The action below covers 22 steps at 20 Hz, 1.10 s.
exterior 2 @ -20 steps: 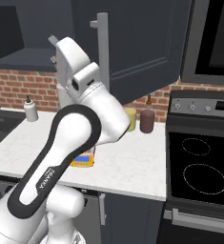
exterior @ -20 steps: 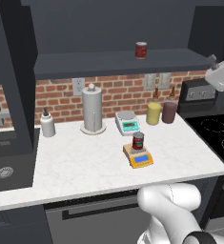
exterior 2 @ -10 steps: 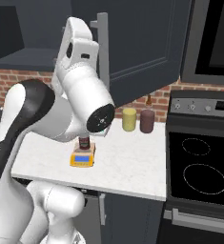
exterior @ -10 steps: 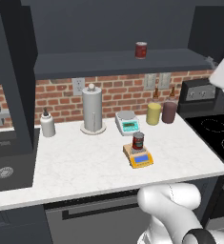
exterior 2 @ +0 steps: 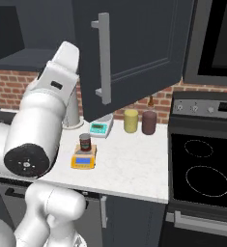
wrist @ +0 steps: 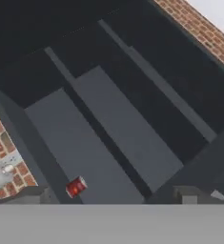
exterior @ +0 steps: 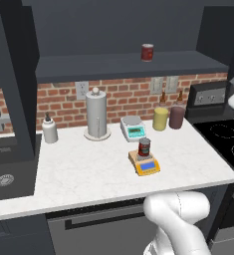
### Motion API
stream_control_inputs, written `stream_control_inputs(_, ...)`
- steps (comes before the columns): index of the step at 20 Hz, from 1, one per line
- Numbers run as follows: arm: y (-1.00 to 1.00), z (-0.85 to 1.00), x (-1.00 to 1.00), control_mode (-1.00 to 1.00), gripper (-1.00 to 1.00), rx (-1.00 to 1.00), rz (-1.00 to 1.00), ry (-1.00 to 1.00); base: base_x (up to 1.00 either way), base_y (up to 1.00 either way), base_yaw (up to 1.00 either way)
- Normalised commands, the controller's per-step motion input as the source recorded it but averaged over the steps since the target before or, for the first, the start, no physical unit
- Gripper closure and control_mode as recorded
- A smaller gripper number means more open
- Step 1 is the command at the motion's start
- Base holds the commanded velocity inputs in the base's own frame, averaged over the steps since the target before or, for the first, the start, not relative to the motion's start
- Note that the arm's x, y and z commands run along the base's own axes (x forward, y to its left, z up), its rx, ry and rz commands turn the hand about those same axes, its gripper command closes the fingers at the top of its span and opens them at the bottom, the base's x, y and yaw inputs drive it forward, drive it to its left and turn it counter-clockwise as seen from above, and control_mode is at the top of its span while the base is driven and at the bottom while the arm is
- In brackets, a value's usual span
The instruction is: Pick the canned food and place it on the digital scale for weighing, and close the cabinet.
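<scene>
canned food (exterior: 145, 147) sits upright on the digital scale (exterior: 147, 164), on the counter (exterior: 88, 174) near the front edge; same spot in the right base view, tin (exterior 2: 85, 143) on the yellow-orange scale (exterior 2: 83, 161); neither has shifted over the last second, so I judge the weighing half done; what has changed is the arm: a second ago it filled the middle of the right base view, now it has swung up and left toward the cabinet, while on the left base side it has slid almost off the right edge; gripper (wrist: 114, 190) is wide open with nothing between the tips, light grey fingertips (wrist: 35, 193) just poking up at the bottom of the hand view; that camera looks into the open cabinet (wrist: 108, 119) at its bare shelves; behind the scale: white-grey scale (exterior: 133, 128), paper towel roll (exterior: 96, 113), yellow canister (exterior: 160, 119), brown canister (exterior: 176, 117), all along the brick wall; higher up, a brighter red can (exterior: 147, 52) stands on the cabinet shelf, also seen in the hand view (wrist: 76, 187); leave it alone; cabinet door (exterior 2: 129, 48) stands swung out over the counter with its bar handle (exterior 2: 104, 58) facing us; looks like the arm is repositioning for the door, so what's left is getting behind it and pushing it shut; watch the swing passing over the canisters.
</scene>
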Motion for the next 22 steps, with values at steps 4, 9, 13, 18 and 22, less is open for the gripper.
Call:
stream_control_inputs(4, -0.10, -0.76, 1.00, -1.00, -1.00, 0.22, -0.17, 0.76, 0.00, 0.00, 0.00)
stream_control_inputs(9, -0.93, -0.02, 0.78, -1.00, -1.00, 0.38, -0.01, 1.00, 0.00, 0.00, 0.00)
stream_control_inputs(13, -0.89, 0.00, 0.83, -1.00, -1.00, 0.44, 0.00, 1.00, 0.00, 0.00, 0.00)
stream_control_inputs(18, -0.46, -0.03, 1.00, -1.00, -1.00, 0.43, 0.00, 1.00, 0.00, 0.00, 0.00)
stream_control_inputs(22, -0.33, -0.02, 1.00, -1.00, -1.00, 0.42, 0.00, 0.88, 0.00, 0.00, 0.00)
